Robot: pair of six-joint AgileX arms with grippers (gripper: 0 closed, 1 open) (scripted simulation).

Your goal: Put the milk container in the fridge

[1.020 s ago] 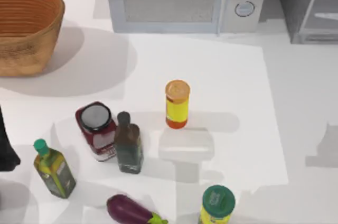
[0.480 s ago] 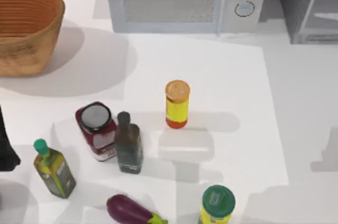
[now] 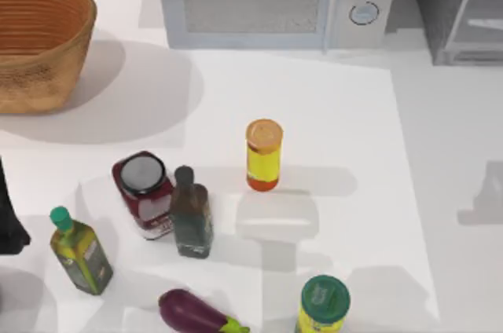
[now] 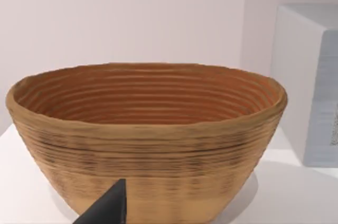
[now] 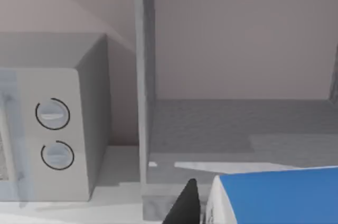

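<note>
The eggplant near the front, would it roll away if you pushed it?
Probably a bit. The eggplant lies on its side and looks rounded and glossy, so it may roll or slip. Its curved shape and green stem would likely stop it soon.

Bright, even, diffuse light throughout, without glare. Soft grey shadows on the white table (image 3: 330, 113), a broad one beside the wicker basket (image 3: 39, 38), paler patches by the orange-capped yellow bottle (image 3: 263, 155). Dimmer, flat grey inside the fridge (image 5: 237, 76); edges mildly soft, undistorted.
</note>
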